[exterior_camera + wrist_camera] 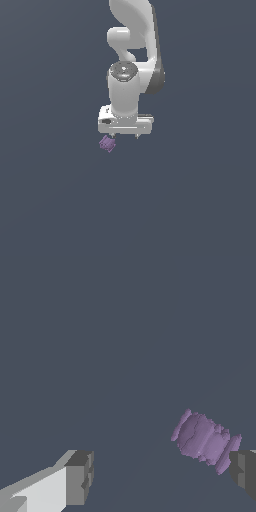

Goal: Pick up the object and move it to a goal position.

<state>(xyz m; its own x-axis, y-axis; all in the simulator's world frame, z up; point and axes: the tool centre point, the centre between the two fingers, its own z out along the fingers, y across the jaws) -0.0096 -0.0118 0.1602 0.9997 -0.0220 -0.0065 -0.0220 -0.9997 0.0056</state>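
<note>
The object is a tiny purple ridged piece lying on the dark grey floor, just below the white gripper and toward the exterior view's left of it. In the wrist view the object lies tilted, close beside one dark fingertip and far from the other fingertip. The gripper is open, its fingers spread wide with nothing gripped between them. It hangs pointing straight down, slightly above the floor.
The white arm rises from the wrist toward the top of the exterior view. All around lies a plain dark grey floor with no other objects showing.
</note>
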